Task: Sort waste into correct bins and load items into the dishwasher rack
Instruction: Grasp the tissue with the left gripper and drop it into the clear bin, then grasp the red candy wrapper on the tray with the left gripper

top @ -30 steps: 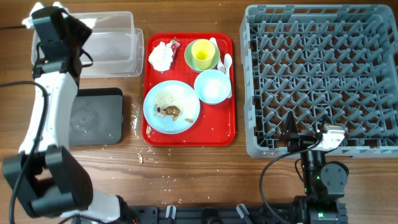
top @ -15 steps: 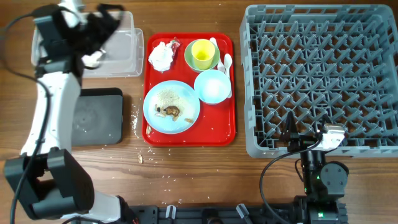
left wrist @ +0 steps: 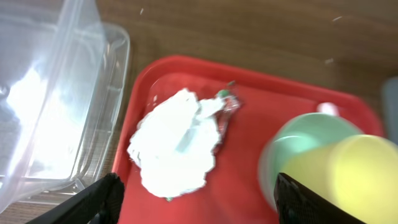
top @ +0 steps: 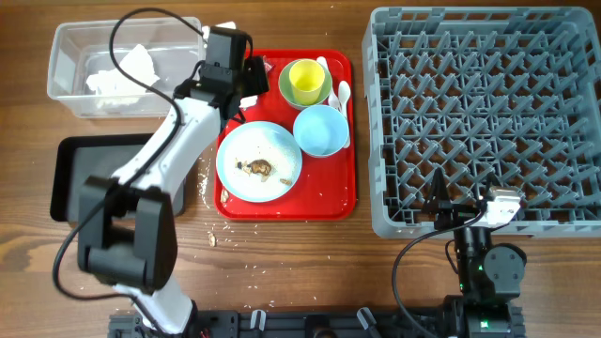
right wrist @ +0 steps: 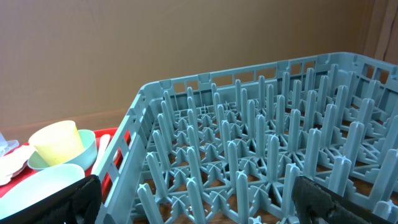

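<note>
As L gripper point(left wrist: 208, 199) hangs open over crumpled white paper napkin point(left wrist: 174, 146) at far left, you see R gripper point(right wrist: 196, 202) open.

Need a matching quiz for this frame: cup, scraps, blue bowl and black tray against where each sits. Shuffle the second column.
Things:
1. yellow cup
2. scraps
3. blue bowl
4. black tray

Places:
A. on the table, left of the red tray
B. in the green bowl
C. on the blue plate
D. directly on the red tray

Pairs: 1-B, 2-C, 3-D, 4-A
</note>
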You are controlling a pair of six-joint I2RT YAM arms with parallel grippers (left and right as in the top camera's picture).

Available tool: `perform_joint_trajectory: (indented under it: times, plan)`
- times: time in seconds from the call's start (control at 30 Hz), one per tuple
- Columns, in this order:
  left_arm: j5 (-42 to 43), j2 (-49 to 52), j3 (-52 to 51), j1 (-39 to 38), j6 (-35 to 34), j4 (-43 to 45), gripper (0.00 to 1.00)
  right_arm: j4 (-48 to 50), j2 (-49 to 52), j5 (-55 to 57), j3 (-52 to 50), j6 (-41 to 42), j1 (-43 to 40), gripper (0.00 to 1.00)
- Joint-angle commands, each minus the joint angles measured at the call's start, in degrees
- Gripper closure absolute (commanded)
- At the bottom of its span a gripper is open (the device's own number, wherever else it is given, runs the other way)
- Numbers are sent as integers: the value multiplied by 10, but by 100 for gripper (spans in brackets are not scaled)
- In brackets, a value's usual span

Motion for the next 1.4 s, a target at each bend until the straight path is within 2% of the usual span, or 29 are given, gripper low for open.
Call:
perform_joint_trajectory:
  times: [0.0, 0.07, 0.3, 0.53, 0.57, 0.63, 0.73, 0.77, 0.83, 0.87, 0.9, 0.93, 0.97, 1.03, 1.37]
  plan:
    - [-9, 39, 0, 6, 32, 16, 21, 3, -1, -5, 0, -10, -3, 0]
    - [-9, 58, 0, 6, 59, 24, 20, 3, -1, -5, 0, -10, -3, 0]
    - [-5, 108, 0, 6, 59, 42, 21, 3, -1, -5, 0, -10, -3, 0]
    - [6, 119, 0, 6, 59, 46, 36, 3, -1, -5, 0, -10, -3, 0]
    - [6, 125, 0, 6, 72, 50, 36, 3, -1, -5, 0, -10, -3, 1]
    - [6, 136, 0, 5, 72, 54, 30, 3, -1, -5, 0, -10, -3, 0]
    - [6, 148, 0, 5, 71, 63, 36, 3, -1, -5, 0, -10, -3, 0]
    - [6, 150, 0, 5, 71, 63, 36, 3, -1, -5, 0, -10, -3, 2]
    - [6, 151, 0, 5, 71, 64, 36, 3, -1, -5, 0, -10, -3, 0]
    - [6, 151, 0, 5, 71, 67, 39, 3, -1, -5, 0, -10, -3, 0]
    - [6, 151, 1, 4, 71, 69, 51, 3, -1, -5, 0, -10, -3, 0]
    - [6, 150, 1, 3, 71, 70, 64, 3, -1, -5, 0, -10, -3, 0]
    - [6, 143, 1, 1, 71, 67, 85, 3, -1, -5, 0, -10, -3, 0]
    - [6, 123, 1, -3, 68, 62, 94, 3, -1, -5, 0, -10, -3, 0]
    - [6, -9, 1, -7, 21, -34, 96, 3, -1, -5, 0, -10, -3, 0]
